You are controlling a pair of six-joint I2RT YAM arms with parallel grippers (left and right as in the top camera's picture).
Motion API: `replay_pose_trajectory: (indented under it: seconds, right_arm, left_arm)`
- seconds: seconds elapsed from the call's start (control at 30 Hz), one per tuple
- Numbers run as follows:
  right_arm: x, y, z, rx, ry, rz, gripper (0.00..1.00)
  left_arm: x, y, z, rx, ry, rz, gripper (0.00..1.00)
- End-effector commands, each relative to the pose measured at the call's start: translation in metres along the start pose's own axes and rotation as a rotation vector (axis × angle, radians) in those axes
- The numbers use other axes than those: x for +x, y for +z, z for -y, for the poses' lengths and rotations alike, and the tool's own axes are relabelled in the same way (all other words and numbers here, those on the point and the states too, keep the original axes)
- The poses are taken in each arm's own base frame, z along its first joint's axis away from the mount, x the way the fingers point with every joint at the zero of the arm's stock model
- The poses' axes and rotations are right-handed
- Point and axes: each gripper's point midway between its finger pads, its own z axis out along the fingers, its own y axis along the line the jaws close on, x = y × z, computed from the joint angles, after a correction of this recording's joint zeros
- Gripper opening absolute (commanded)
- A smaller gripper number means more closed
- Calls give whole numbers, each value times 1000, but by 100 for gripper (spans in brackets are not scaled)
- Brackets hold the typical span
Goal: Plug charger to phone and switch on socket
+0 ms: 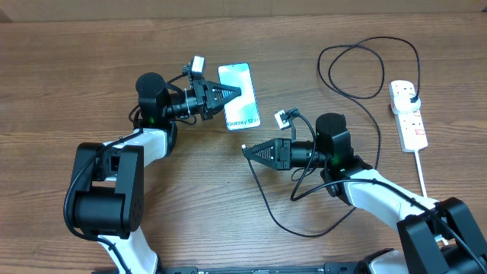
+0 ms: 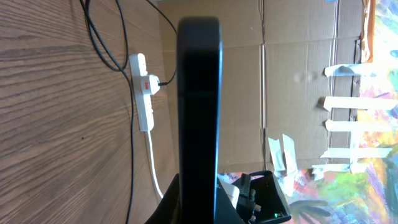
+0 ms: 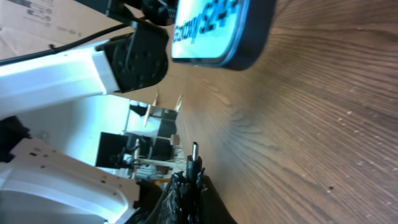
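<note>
My left gripper (image 1: 234, 94) is shut on the phone (image 1: 239, 96), a slim blue-screened handset with "Galaxy" text, held off the table on its long edge; in the left wrist view it is a dark upright slab (image 2: 199, 112). My right gripper (image 1: 249, 151) is shut on the charger's connector tip (image 3: 194, 160), which sticks out beyond the fingers and sits a short way below the phone's lower end (image 3: 217, 34). The black cable (image 1: 304, 224) loops across the table to a white plug in the white socket (image 1: 408, 114) at the right, also visible in the left wrist view (image 2: 144, 93).
The socket's thick white cord (image 1: 423, 175) runs toward the front right. A big loop of black cable (image 1: 358, 72) lies at the back right. Cardboard panels (image 2: 292, 74) stand behind the table.
</note>
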Motion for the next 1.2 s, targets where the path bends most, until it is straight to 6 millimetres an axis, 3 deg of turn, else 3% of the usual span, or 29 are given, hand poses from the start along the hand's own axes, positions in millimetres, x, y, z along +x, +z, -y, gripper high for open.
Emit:
replay_pose_trajectory:
  seconds: [0.0,0.17,0.43,0.63,1.17]
  right_arm:
    - [-1,-5,0,-15,48,-2,3]
    - [-15,-10,-7,-41,16,42,3]
    - [-19,-8,5,-10,60,68,4]
    - [-28,-9,1,-15,46,108,4]
    - [-33,-5,9,-27,118,129,4]
  left_arm:
    - [5,2,2,6,21,-19,5]
    - [5,2,2,6,18,-17,4]
    - [0,2,2,2,-5,9,4]
    - [0,2,2,2,-14,9,4]
    - [-4,4,1,-1,-50,40,4]
